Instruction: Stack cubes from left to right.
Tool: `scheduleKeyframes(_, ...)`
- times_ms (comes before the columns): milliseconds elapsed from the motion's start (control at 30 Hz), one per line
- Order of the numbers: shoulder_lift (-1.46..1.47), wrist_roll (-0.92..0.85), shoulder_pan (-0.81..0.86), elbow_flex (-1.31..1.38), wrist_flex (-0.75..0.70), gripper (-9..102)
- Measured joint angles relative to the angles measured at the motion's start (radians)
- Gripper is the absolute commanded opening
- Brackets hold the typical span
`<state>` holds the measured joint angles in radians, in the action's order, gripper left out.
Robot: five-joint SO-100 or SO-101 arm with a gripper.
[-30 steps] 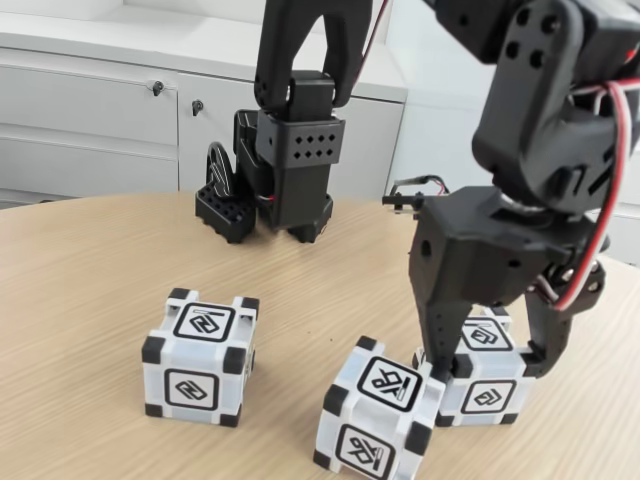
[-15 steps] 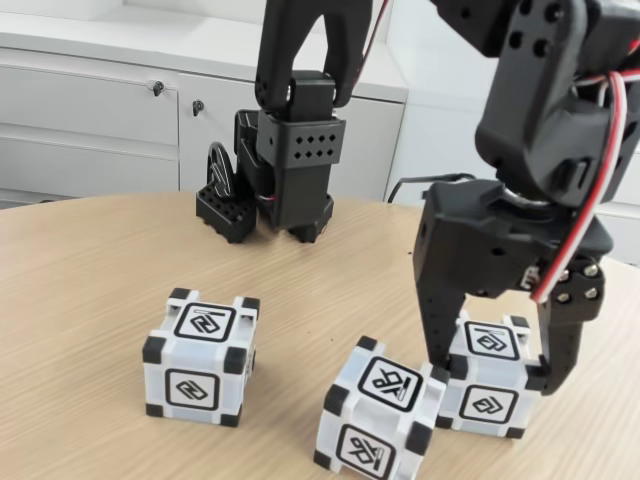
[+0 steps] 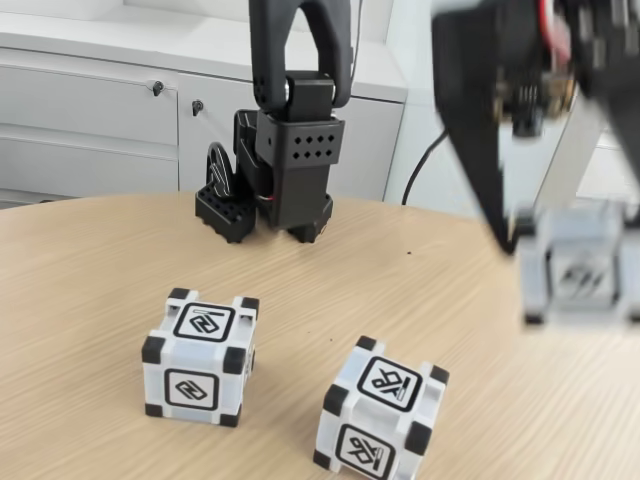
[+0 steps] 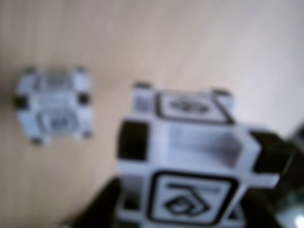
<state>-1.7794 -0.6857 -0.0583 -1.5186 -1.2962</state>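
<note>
Three white plastic cubes with black corner blocks and black-framed glyph faces are present. One, the held cube (image 3: 578,268), sits at the right edge of the fixed view, blurred, lifted clear of the light wooden table (image 3: 90,260); the wrist view shows it large at lower centre (image 4: 190,180). The black two-finger gripper (image 3: 570,235) has its jaws closed on this cube's two sides, fingers running down from the upper right of the frame.

The middle cube (image 3: 380,410) rests at lower centre, turned slightly askew; the left cube (image 3: 198,355) stands at lower left, square to the camera. Both are well apart from the held cube. One table cube shows at the wrist view's left (image 4: 52,104); which one cannot be told.

Judgement: both resting cubes lie to the picture-left of the jaws, the middle one nearer, so the coming carry runs leftward and needs the held cube squared over its target. A black arm base (image 3: 285,160) stands at the rear, before white cabinets (image 3: 90,110).
</note>
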Motion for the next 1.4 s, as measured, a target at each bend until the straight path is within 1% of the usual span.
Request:
scheduleKeyframes(167, -0.123, 0.003, 0.118, -0.002, 0.000, 11)
scheduleKeyframes(433, -0.127, 0.009, 0.380, -0.002, 0.000, 11)
scheduleKeyframes(600, -0.127, 0.067, 0.505, -0.011, 0.000, 12)
scheduleKeyframes(733, -0.127, 0.104, 0.583, -0.078, 0.000, 12)
scheduleKeyframes(833, -0.127, 0.118, 0.614, -0.146, 0.000, 12)
scheduleKeyframes(1067, -0.132, 0.169, 0.617, -0.288, 0.000, 11)
scheduleKeyframes(1200, -0.132, 0.218, 0.620, -0.310, 0.000, 12)
scheduleKeyframes(1400, -0.133, 0.230, 0.689, -0.311, 0.000, 12)
